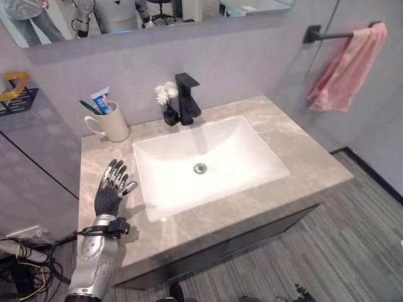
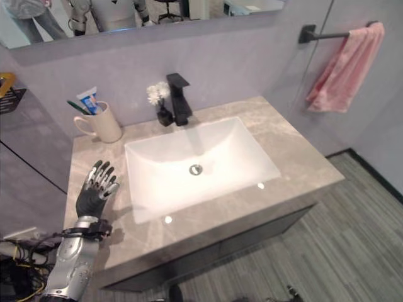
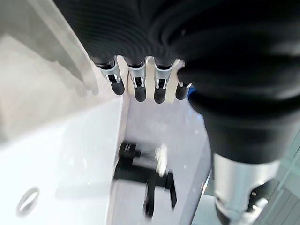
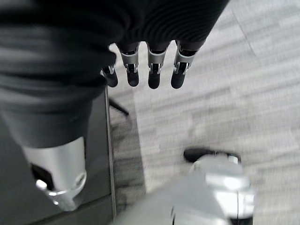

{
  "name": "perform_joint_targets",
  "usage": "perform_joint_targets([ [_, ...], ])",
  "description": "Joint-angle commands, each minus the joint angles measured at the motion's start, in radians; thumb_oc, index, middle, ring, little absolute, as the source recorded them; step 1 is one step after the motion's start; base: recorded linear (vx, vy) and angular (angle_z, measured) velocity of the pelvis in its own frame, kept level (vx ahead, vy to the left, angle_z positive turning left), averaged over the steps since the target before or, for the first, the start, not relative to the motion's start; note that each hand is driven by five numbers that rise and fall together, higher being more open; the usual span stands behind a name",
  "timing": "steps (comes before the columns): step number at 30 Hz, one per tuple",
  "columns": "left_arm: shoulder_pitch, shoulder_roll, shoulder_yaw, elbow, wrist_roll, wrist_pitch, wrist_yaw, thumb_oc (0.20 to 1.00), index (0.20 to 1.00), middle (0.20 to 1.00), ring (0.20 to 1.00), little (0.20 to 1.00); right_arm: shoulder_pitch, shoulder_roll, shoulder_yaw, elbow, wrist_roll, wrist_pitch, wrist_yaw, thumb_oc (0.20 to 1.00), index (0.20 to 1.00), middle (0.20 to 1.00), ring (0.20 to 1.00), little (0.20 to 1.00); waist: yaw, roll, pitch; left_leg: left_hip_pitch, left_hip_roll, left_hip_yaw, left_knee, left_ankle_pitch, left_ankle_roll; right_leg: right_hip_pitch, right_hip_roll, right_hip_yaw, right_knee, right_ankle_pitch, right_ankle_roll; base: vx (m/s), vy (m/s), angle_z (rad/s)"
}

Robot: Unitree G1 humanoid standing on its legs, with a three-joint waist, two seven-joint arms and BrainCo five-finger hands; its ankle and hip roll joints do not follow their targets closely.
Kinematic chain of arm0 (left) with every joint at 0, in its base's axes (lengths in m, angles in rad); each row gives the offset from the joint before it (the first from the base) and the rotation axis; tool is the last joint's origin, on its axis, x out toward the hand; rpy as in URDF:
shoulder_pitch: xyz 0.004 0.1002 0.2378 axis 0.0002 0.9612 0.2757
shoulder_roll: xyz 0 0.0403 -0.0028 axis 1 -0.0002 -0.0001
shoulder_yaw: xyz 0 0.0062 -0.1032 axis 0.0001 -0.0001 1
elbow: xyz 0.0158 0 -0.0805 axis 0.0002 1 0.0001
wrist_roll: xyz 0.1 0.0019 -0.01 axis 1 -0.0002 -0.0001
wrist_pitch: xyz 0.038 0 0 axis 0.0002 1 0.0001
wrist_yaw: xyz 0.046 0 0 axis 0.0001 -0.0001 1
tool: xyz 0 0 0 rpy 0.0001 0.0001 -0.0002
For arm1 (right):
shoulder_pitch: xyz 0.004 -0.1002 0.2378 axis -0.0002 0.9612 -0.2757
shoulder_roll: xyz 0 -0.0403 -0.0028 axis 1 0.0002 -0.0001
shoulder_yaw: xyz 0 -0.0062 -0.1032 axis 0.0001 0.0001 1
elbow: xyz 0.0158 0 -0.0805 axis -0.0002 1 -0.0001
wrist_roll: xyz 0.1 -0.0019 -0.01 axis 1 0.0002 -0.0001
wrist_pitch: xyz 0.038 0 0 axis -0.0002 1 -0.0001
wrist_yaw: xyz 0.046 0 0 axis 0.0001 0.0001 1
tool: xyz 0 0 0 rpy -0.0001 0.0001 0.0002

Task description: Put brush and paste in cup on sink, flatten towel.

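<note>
**Cup loaded; towel on the rail not yet flattened**

Toothbrush [image 1: 89,107] and toothpaste [image 1: 101,100] standing upright in the cream cup [image 1: 112,123], set on the counter [image 1: 302,157] at the back corner left of the basin [image 1: 208,165]. Beside the black faucet [image 1: 186,97], a small vase of white flowers [image 1: 167,100]. Pink towel [image 1: 346,68] draped over the black wall rail [image 1: 327,35] to the right, bunched and hanging unevenly, well apart from both hands.

Left hand [image 1: 112,189] low over the counter left of the basin, fingers straight and relaxed, holding nothing. Right hand [image 4: 140,70] seen in its wrist view over the grey floor, fingers likewise loose and empty.

Judged step in hand: flattening the towel, the cup part appearing complete. Best done with the right hand, being nearer the rail: approach with fingers extended, take the bunched edge near the rail and draw it sideways along the bar, then smooth downward with flat fingers. Worth avoiding: a hard downward tug, likely to slide the cloth off the rail.
</note>
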Motion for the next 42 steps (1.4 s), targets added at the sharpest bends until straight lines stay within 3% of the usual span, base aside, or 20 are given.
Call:
perform_joint_targets([
  [1, 0.038, 0.040, 0.077, -0.124, 0.021, -0.080, 0.006, 1.000, 1.000, 1.000, 1.000, 1.000, -0.063, -0.037, 0.001, -0.029, -0.008, -0.018, 0.002, 1.000, 1.000, 1.000, 1.000, 1.000, -0.002, 0.004, -0.041, -0.089, 0.034, -0.031, 0.083, -0.011, -0.040, 0.040, 0.030, -0.021, 0.026, 0.049, 0.050, 0.06, 0.181, -0.13],
  [7, 0.104, 0.076, 0.177, -0.169, 0.054, -0.085, 0.021, 1.000, 1.000, 1.000, 1.000, 1.000, -0.084, -0.027, 0.008, 0.017, -0.032, -0.010, 0.014, 1.000, 1.000, 1.000, 1.000, 1.000, 0.039, 0.008, -0.051, -0.059, -0.001, -0.005, 0.065, -0.050, -0.013, 0.021, -0.020, -0.076, 0.023, 0.124, 0.074, 0.07, 0.142, -0.18],
  [13, 0.123, 0.116, 0.237, -0.136, 0.122, -0.051, 0.060, 1.000, 1.000, 1.000, 1.000, 1.000, -0.064, -0.042, -0.007, 0.011, -0.049, -0.004, 0.027, 1.000, 1.000, 1.000, 1.000, 1.000, 0.044, 0.011, -0.066, -0.036, -0.031, -0.003, 0.032, -0.060, 0.001, 0.025, -0.045, -0.093, 0.006, 0.180, 0.094, 0.08, 0.074, -0.05],
  [16, 0.091, 0.175, 0.250, -0.089, 0.147, -0.026, 0.074, 1.000, 1.000, 1.000, 1.000, 1.000, -0.048, -0.057, -0.016, 0.003, -0.052, 0.007, 0.037, 1.000, 1.000, 1.000, 1.000, 1.000, 0.037, 0.016, -0.077, -0.038, -0.041, -0.002, 0.011, -0.060, 0.003, 0.022, -0.056, -0.101, -0.012, 0.209, 0.102, 0.07, 0.051, -0.01],
  [17, 0.079, 0.188, 0.247, -0.069, 0.144, -0.019, 0.072, 0.523, 0.523, 0.523, 0.523, 0.523, -0.043, -0.062, -0.015, -0.001, -0.054, 0.011, 0.043, 1.000, 1.000, 1.000, 1.000, 1.000, 0.035, 0.017, -0.078, -0.039, -0.044, -0.002, 0.009, -0.061, 0.004, 0.019, -0.057, -0.101, -0.013, 0.215, 0.104, 0.04, 0.035, -0.01],
  [18, 0.059, 0.197, 0.243, -0.054, 0.146, -0.014, 0.079, 0.200, 0.200, 0.200, 0.200, 0.200, -0.044, -0.066, -0.013, 0.000, -0.054, 0.012, 0.045, 1.000, 1.000, 1.000, 1.000, 1.000, 0.033, 0.018, -0.078, -0.043, -0.045, -0.002, 0.008, -0.060, 0.003, 0.015, -0.057, -0.102, -0.013, 0.219, 0.104, 0.04, 0.029, -0.02],
  [31, -0.228, 0.399, 0.184, 0.299, 0.160, 0.064, 0.161, 0.200, 0.200, 0.200, 0.200, 0.200, -0.025, -0.115, 0.016, -0.048, -0.049, 0.037, 0.082, 1.000, 1.000, 1.000, 1.000, 1.000, -0.009, 0.015, -0.054, -0.115, -0.030, 0.009, 0.006, -0.048, -0.009, -0.042, -0.047, -0.089, -0.034, 0.259, 0.116, 0.01, 0.003, -0.01],
  [42, -0.511, 0.458, 0.037, 0.509, 0.161, 0.080, 0.209, 0.200, 0.200, 0.200, 0.200, 0.200, -0.037, -0.143, 0.045, -0.077, -0.031, 0.034, 0.083, 1.000, 1.000, 1.000, 1.000, 1.000, -0.038, 0.017, -0.007, -0.191, -0.019, -0.004, 0.037, -0.036, -0.017, -0.093, -0.035, -0.081, -0.030, 0.252, 0.113, -0.03, -0.016, -0.04],
])
